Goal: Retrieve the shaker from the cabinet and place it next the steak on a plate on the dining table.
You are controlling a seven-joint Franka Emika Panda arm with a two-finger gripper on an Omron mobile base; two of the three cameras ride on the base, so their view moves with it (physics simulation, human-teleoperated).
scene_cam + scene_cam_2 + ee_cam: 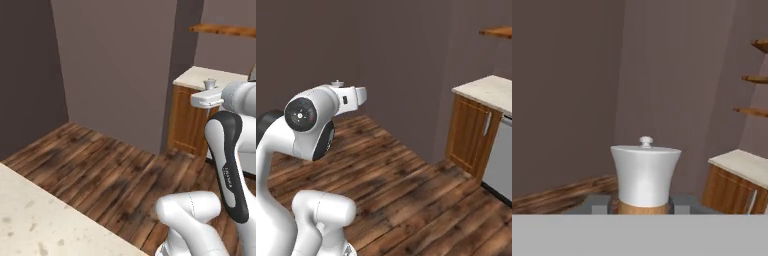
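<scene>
Gripped at its brown base between closed fingers of the gripper (641,204), the shaker (644,172) rides along; dining table (30,220) close, placing remains.

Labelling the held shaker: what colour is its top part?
White flared top with small knob, tan-brown base; clearest in hand view.

shaker (645,176): pale white flared cap with a small white knob, over a tan-brown wooden base. gripper (640,204): grey fingertips at 7 and 5 o'clock of the shaker base; white hand, white arm with dark joints. dining table (35,220): beige speckled stone top, at 8 o'clock. floor (421,195): dark brown streaked planks. walls: flat grey-mauve. small counter (491,92): cream top, orange-brown wooden door. wall shelves (754,95): orange-brown wood.
</scene>
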